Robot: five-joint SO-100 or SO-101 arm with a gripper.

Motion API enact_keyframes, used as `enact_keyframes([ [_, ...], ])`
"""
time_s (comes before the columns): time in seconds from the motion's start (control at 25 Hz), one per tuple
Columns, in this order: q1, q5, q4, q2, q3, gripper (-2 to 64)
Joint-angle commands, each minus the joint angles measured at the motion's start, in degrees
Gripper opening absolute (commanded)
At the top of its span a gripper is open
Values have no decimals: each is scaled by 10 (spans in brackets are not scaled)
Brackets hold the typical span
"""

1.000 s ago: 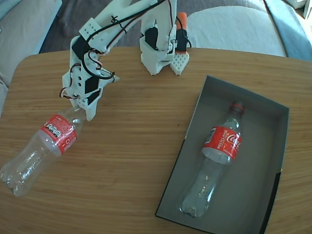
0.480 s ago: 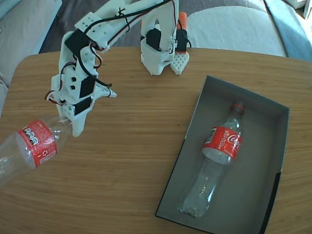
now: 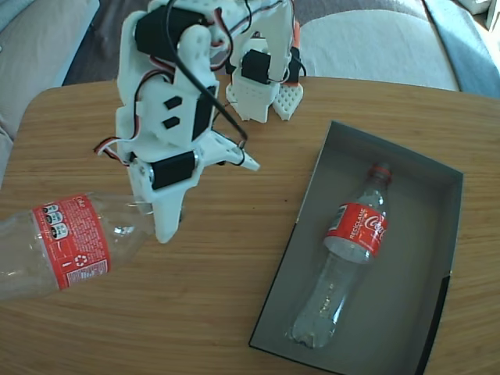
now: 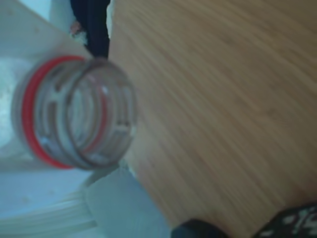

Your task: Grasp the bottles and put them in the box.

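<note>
One clear bottle with a red label hangs tilted above the table's left side in the fixed view, its base running off the left edge. My white gripper is shut on its neck. In the wrist view the bottle's open mouth with its red ring fills the left, blurred, with wood grain to the right. A second bottle lies lengthwise inside the dark grey box at the right, neck toward the far wall.
The arm's base stands at the far edge of the rounded wooden table. Grey cushions lie beyond that edge. Bare box floor shows to the right of the lying bottle.
The arm has risen and swung toward the camera and slightly right, carrying the held bottle up off the wood. The box and its bottle have not moved.
</note>
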Motion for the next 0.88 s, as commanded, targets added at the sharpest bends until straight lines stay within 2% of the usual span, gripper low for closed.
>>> enact_keyframes([
  [0.0,-38,34,62,17,-85,0],
  [0.2,-132,101,168,17,-156,0],
  [0.4,-256,180,231,17,-218,0],
  [0.84,-514,331,228,17,-249,-1],
])
